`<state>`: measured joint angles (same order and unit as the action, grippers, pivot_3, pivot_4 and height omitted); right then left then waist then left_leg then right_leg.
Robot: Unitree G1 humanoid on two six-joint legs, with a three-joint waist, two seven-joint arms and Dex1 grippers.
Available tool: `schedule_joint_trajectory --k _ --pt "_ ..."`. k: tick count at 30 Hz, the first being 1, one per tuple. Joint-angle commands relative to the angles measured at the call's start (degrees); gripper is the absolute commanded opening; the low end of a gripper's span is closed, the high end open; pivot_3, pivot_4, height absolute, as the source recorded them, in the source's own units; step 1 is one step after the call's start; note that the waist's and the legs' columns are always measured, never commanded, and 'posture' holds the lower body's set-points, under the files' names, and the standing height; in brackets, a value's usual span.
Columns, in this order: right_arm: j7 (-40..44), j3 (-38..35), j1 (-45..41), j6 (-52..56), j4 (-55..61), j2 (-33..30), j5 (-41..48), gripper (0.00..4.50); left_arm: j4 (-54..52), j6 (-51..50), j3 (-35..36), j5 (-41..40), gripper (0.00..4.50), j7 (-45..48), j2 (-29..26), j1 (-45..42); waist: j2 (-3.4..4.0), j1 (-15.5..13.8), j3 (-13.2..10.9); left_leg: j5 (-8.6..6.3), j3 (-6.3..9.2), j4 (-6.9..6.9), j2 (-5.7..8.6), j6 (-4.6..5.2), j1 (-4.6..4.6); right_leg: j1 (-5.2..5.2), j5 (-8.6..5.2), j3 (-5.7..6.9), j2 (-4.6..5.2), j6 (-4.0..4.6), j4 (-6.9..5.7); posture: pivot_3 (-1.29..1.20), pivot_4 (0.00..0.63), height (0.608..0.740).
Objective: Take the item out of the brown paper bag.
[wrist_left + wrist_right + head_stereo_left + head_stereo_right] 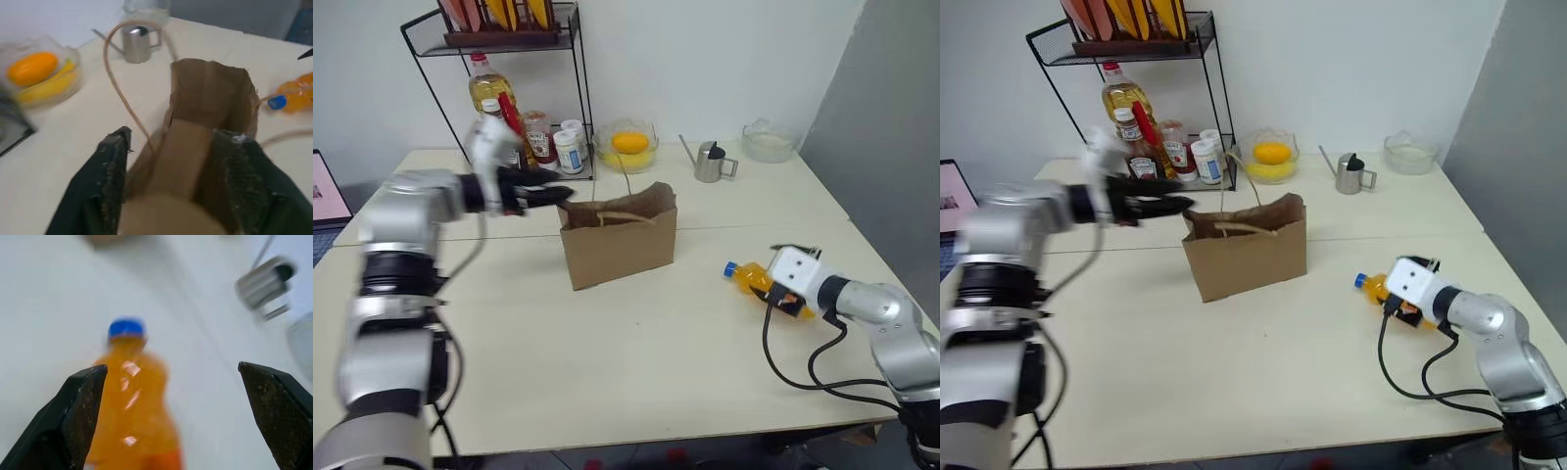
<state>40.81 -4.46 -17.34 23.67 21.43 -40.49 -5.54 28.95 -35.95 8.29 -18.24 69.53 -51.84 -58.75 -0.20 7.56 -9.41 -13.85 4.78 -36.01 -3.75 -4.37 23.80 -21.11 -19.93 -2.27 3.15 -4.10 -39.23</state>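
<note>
The brown paper bag stands upright in the middle of the table, its mouth open and a twine handle looping up. My left gripper is moving fast above the bag's upper left edge, open; in the left wrist view its fingers are in the air above the bag with nothing gripped. The item, an orange soda bottle with a blue cap, lies on its side on the table to the right of the bag. My right gripper is wide open in the air above the bottle, which lies beyond its spread fingers without being clamped.
A black wire rack at the back holds a yellow oil bottle, a ketchup bottle and white jars. Beside it are a glass bowl with fruit, a small metal can and an empty glass bowl. A grey wall runs along the right.
</note>
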Motion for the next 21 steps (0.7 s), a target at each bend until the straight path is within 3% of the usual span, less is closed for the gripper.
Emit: schedule_joint_trajectory --k 1,2,4,7,10,13,16,21 --pt "-5.1 -6.9 4.3 4.5 10.1 5.5 4.7 4.5 -1.6 -0.3 7.0 -0.5 4.24 -6.0 -3.7 6.7 0.0 -0.4 0.0 0.0 0.03 -0.01 -0.02 0.0 0.0 0.04 0.0 0.05 0.0 0.0 -0.03 0.0 0.15 0.74" --pt "-6.7 -8.0 6.5 5.2 12.3 7.1 4.6 4.5 -2.4 1.2 8.8 0.3 4.47 -9.2 -3.9 10.4 0.01 -0.7 0.0 0.0 0.03 0.03 -0.04 0.0 -0.01 0.04 0.0 0.06 0.01 -0.01 -0.16 0.0 0.15 0.74" --pt "-9.5 -9.6 13.1 6.9 17.4 11.5 5.4 4.5 -8.0 3.7 12.6 2.1 4.47 -15.5 -2.1 21.6 0.03 -1.3 0.1 0.0 0.02 0.01 -0.04 -0.01 -0.04 0.0 -0.01 0.05 0.02 -0.03 -0.47 0.0 0.15 0.74" --pt "-14.0 -10.0 23.2 8.5 21.8 18.2 5.8 4.5 -20.0 4.4 17.4 3.2 4.47 -24.8 4.7 39.1 0.02 -2.1 0.1 -0.01 0.02 0.05 -0.05 -0.04 -0.03 -0.04 -0.01 -0.03 0.04 -0.03 -0.71 0.0 0.15 0.74" --pt "-20.1 -10.1 30.8 8.8 23.3 26.1 5.5 4.5 -34.0 4.7 18.7 5.6 4.47 -36.3 15.7 54.0 -0.15 -2.8 0.2 -0.03 -0.02 0.14 -0.06 -0.08 0.06 -0.12 -0.01 -0.11 0.04 -0.03 -0.61 0.0 0.15 0.74" --pt "-23.5 -9.6 35.6 9.5 25.0 30.9 5.6 4.5 -43.0 3.5 17.4 5.9 4.47 -41.8 22.7 62.1 -0.49 -3.8 0.5 -0.05 -0.02 0.24 -0.14 -0.1 -0.02 -0.04 -0.03 -0.1 0.01 -0.03 -0.43 0.0 0.15 0.74" --pt "-25.8 -7.7 38.6 11.1 27.6 34.4 6.3 4.5 -51.6 2.0 13.7 6.2 4.47 -45.6 28.0 68.6 -0.35 -4.4 0.6 -0.05 -0.15 0.3 -0.12 -0.12 -0.05 0.06 -0.16 -0.27 0.01 0.11 0.01 0.0 0.15 0.74" --pt "-28.4 -5.3 40.1 12.5 28.9 36.6 6.6 4.5 -64.9 -0.2 4.4 8.2 4.47 -51.7 34.2 74.3 -0.34 -5.6 0.6 -0.22 -0.12 0.36 -0.1 0.04 -1.19 1.29 -0.18 -0.32 0.0 0.08 0.09 0.0 0.15 0.74"
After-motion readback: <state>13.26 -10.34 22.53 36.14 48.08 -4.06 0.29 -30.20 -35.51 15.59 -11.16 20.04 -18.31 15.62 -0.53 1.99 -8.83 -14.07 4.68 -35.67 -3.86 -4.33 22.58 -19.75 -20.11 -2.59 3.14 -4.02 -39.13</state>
